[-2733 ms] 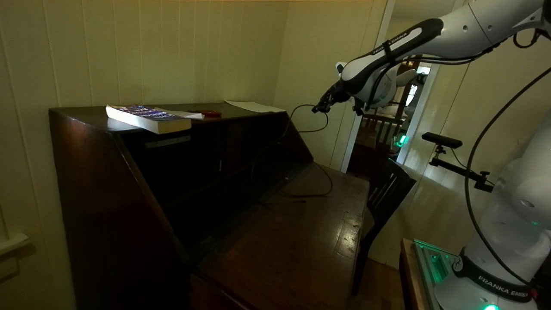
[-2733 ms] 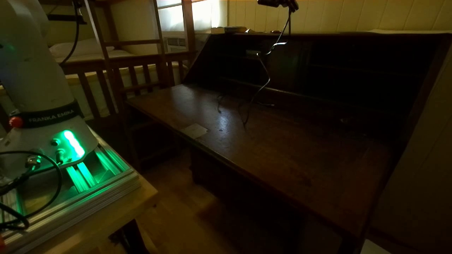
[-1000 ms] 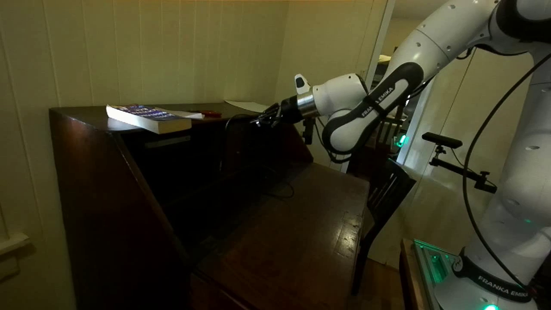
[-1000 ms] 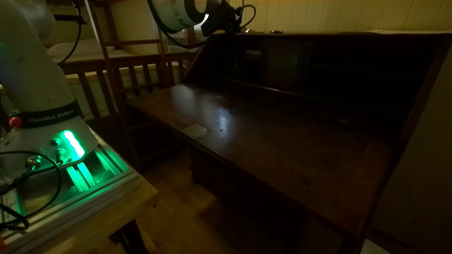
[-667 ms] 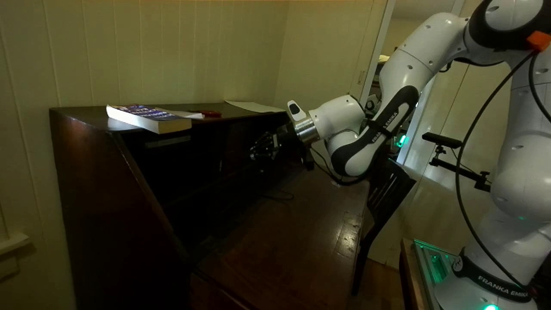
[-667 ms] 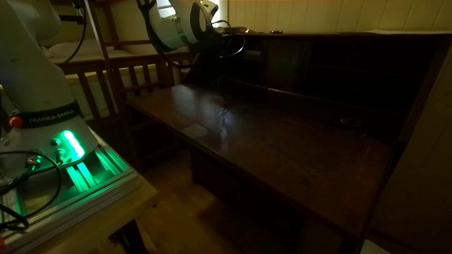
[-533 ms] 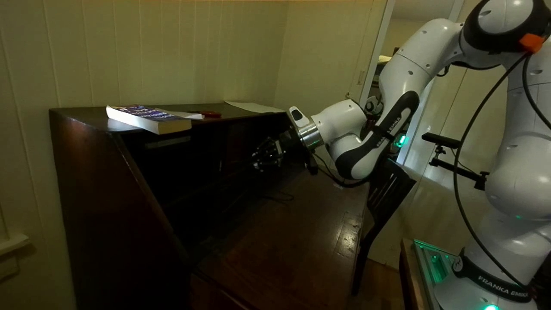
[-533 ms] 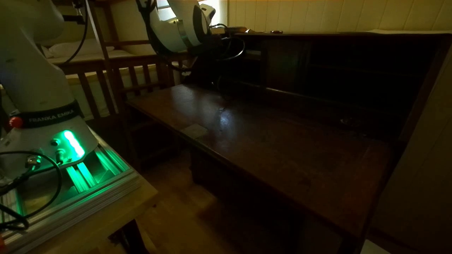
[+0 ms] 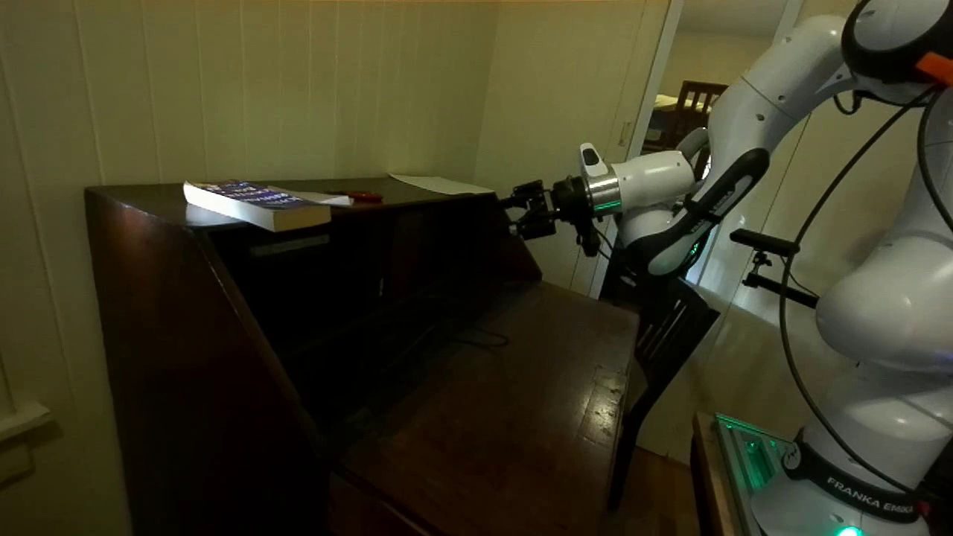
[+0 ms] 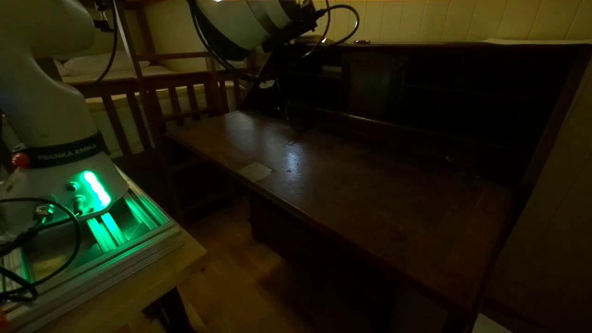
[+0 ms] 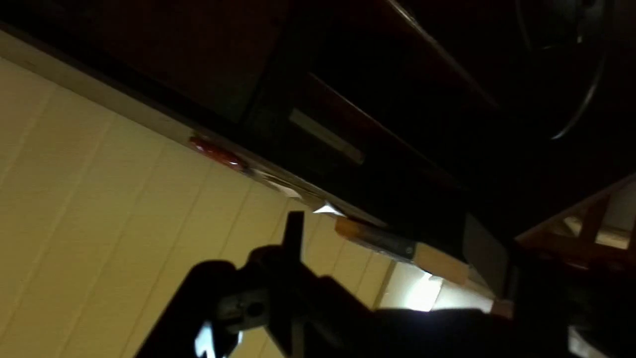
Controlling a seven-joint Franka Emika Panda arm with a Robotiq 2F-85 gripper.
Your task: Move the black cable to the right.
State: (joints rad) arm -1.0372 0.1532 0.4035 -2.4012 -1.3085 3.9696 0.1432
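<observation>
Release looked done imo; gripper (image 9: 511, 216) was spread wide, holding nothing; black cable (image 9: 491, 345) lay on the desk (image 9: 506, 439); next move probably meant backing clear.

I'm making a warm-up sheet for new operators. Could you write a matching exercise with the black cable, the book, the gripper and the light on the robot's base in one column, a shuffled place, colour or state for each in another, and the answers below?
Column 1
1. Black cable
2. Book
3. Gripper
4. Base light

Column 2
A. Glowing green
B. On the very top of the desk
C. In loose curves on the desk's writing surface
D. Jaws spread apart

Right pairs: 1-C, 2-B, 3-D, 4-A
</observation>
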